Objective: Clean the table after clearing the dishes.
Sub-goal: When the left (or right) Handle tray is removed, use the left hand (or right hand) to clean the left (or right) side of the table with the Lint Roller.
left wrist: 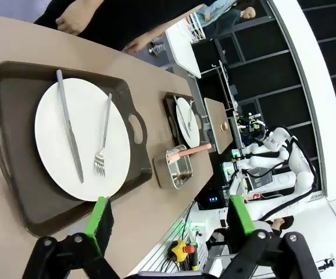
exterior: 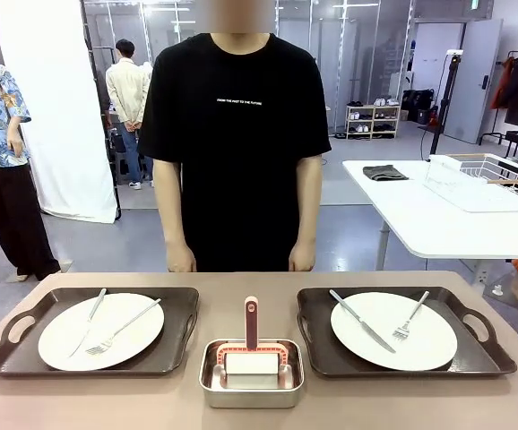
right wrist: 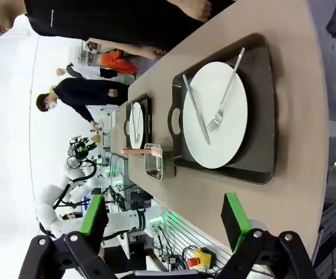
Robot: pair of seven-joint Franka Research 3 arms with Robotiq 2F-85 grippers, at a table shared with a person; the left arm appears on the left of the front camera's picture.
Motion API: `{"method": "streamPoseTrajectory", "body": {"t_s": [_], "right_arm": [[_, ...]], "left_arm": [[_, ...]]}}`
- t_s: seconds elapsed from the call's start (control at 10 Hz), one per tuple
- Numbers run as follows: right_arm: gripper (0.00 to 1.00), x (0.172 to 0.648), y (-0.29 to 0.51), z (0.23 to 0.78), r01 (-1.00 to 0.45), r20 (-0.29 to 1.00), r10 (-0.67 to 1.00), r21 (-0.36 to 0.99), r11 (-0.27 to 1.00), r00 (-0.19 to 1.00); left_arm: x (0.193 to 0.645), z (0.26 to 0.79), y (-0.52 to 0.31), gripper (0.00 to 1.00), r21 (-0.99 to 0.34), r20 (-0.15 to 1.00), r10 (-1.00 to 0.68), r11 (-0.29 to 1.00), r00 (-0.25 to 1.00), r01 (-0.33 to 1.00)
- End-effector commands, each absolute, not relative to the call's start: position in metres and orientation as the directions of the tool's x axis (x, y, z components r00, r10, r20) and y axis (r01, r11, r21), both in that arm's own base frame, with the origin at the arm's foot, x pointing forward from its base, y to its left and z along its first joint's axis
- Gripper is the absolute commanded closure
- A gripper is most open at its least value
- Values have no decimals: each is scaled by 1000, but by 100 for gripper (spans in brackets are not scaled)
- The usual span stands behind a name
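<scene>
Tan-brown and matte, the desk (exterior: 107,403) carries two dark brown handled trays side by side, with a small steel pan (exterior: 250,399) between them near the robot's edge. The left tray (exterior: 180,313) holds a round white plate, the left plate (exterior: 129,345), with a silver knife (exterior: 89,321) and fork (exterior: 125,324) lying across it at a slant, apart from each other. The right tray (exterior: 317,345) holds the right plate (exterior: 425,345), likewise set with a knife (exterior: 362,321) and a fork (exterior: 411,315). In the pan, a tool with a pinkish-red handle (exterior: 251,322) stands upright, its handle rising above the rim. A person in a black T-shirt (exterior: 237,134) stands at the far edge of the desk, arms down at the sides. In the left wrist view, the left hand (left wrist: 171,216) is released, its green pads spread wide with nothing between them, hanging over the robot's side of the desk just short of the left tray. In the right wrist view, the right hand (right wrist: 163,215) is also released and holds nothing, hanging near the right tray. Behind the person on the right stands a white table (exterior: 420,224) bearing a white wire basket (exterior: 483,179) and a folded dark cloth (exterior: 384,172).
</scene>
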State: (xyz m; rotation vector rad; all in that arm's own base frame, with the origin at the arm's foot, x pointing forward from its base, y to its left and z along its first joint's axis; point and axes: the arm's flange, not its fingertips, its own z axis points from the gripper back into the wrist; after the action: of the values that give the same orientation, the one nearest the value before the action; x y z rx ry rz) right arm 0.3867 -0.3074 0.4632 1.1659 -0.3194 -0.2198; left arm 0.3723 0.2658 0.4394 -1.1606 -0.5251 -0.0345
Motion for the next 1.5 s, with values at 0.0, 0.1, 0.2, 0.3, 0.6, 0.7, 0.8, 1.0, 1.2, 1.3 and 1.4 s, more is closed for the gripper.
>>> {"method": "streamPoseTrajectory", "body": {"t_s": [0.0,0.1,0.2,0.3,0.6,0.7,0.8,1.0,1.2,1.3,1.4], "right_arm": [[0,394,-299,465,8,124,-320,924,382,939],[0,394,-299,465,8,124,-320,924,382,939],[0,394,-299,465,8,124,-320,924,382,939],[0,394,-299,465,8,124,-320,924,382,939],[0,394,-299,465,8,124,-320,924,382,939],[0,394,-299,465,8,124,-320,924,382,939],[0,394,-299,465,8,124,-320,924,382,939],[0,394,-299,465,8,124,-320,924,382,939],[0,394,-299,465,8,124,-320,924,382,939],[0,394,-299,465,8,124,-320,924,382,939],[0,394,-299,465,8,124,-320,924,382,939]], "left_arm": [[374,439,263,0,-864,411,234,409,881,294],[374,439,263,0,-864,411,234,409,881,294],[374,439,263,0,-864,411,234,409,881,294],[374,439,263,0,-864,411,234,409,881,294],[374,439,263,0,-864,411,234,409,881,294],[374,439,263,0,-864,411,234,409,881,294],[374,439,263,0,-864,411,234,409,881,294],[374,439,263,0,-864,411,234,409,881,294],[374,439,263,0,-864,411,234,409,881,294],[374,439,263,0,-864,411,234,409,881,294],[374,439,263,0,-864,411,234,409,881,294]]}}
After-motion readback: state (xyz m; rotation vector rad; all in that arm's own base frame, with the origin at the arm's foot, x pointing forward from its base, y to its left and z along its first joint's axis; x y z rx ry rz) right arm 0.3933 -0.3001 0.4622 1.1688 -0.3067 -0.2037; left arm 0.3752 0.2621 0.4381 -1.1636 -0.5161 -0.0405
